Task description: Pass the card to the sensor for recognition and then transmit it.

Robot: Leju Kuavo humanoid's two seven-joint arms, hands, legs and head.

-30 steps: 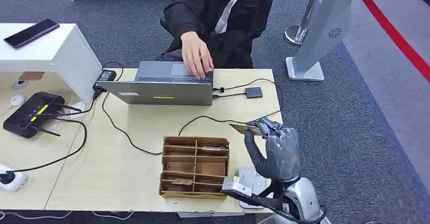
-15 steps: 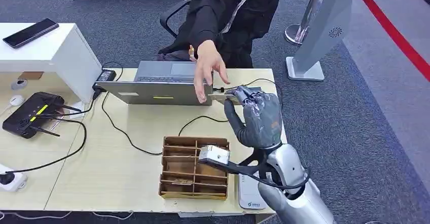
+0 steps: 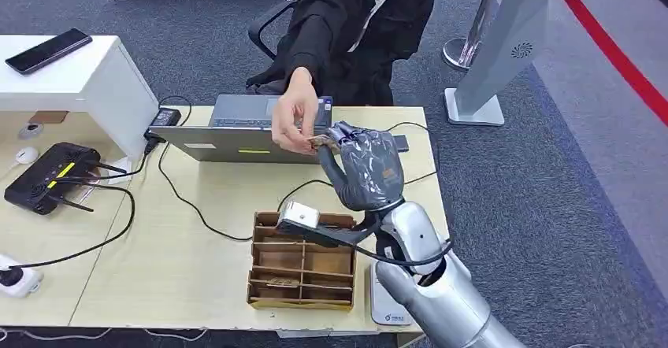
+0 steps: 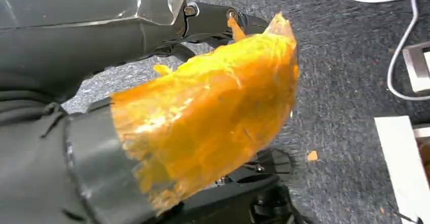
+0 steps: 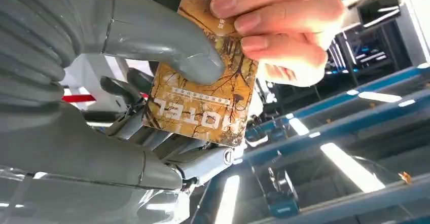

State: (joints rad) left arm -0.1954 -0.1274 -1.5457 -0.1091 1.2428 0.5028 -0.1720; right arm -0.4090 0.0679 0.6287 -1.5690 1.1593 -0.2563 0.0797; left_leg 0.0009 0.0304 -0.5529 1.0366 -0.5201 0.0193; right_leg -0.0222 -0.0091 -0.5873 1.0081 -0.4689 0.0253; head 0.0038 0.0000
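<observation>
My right hand [image 3: 366, 167] is raised over the far side of the table and pinches a brown patterned hotel card [image 3: 319, 138]. In the right wrist view the thick grey thumb [image 5: 162, 36] presses on the card [image 5: 203, 105]. A seated person's hand [image 3: 293, 124] reaches over the laptop and grips the card's other end, with fingertips [image 5: 276, 21] on it. My left hand [image 4: 213, 117], wrapped in an orange cover, hangs above grey carpet; how its fingers lie is hidden. A white flat device [image 3: 384, 305] lies at the table's front edge under my right arm.
A cardboard divider tray [image 3: 303, 261] stands below my right arm. A grey laptop [image 3: 236, 131] sits at the table's far edge with black cables [image 3: 181, 198] running across the top. A black router [image 3: 51, 176] is at the left, and a white shelf holds a phone [image 3: 47, 50].
My right hand has carried the card up and to the left, from beside the tray toward the laptop. The person's hand left the laptop and took hold of the card.
</observation>
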